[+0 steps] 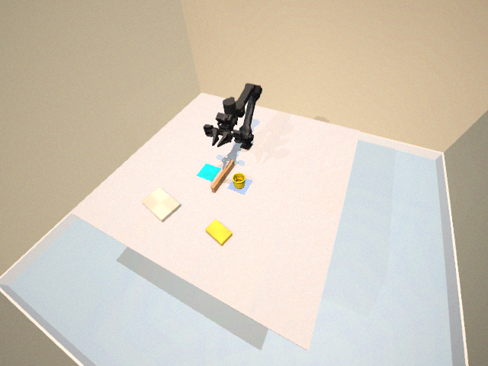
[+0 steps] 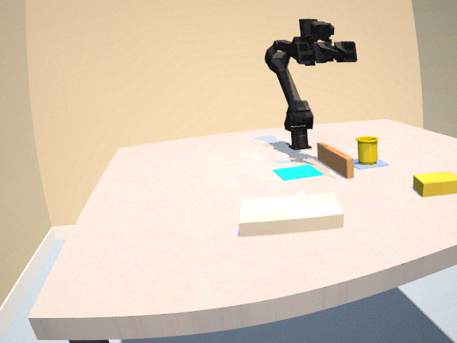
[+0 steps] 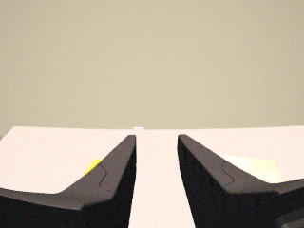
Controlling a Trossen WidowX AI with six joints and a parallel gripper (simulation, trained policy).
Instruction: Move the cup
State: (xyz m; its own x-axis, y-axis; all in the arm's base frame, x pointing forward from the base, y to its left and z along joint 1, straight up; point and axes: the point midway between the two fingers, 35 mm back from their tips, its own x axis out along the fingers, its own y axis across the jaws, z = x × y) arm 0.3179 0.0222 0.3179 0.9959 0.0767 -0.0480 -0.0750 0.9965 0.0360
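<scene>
The yellow cup stands upright on the blue pad. Something shows inside its mouth in the top view, but single marbles cannot be made out. The cyan pad lies on the other side of the low wooden wall, with nothing on it. My gripper is high above the table, away from the cup. Its fingers are partly open, with a narrow empty gap between the tips in the wrist view. The cup is not in the wrist view.
The low wooden wall stands between the two pads. A flat cream block lies in front of the cyan pad. A yellow block lies in front of the blue pad.
</scene>
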